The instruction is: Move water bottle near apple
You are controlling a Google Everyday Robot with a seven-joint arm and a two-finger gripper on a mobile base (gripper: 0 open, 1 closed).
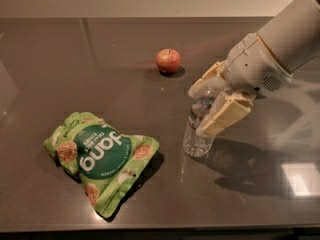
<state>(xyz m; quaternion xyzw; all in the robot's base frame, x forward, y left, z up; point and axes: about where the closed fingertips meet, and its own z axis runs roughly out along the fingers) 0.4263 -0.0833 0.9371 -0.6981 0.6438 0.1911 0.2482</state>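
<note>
The water bottle (196, 140) stands upright on the dark table, right of centre; its clear ribbed lower body shows, and its cap and shoulder show between my fingers. My gripper (198, 111) reaches in from the right with its cream fingers (225, 115) on either side of the bottle's upper part, open and not visibly squeezing it. The apple (168, 60), small and red-orange, sits farther back and to the left of the bottle, about a bottle's height away.
A green snack bag (102, 156) lies flat at the front left. The dark glossy table (60, 74) ends at a pale wall at the back and at its front edge along the bottom. My white arm (285, 44) crosses the upper right.
</note>
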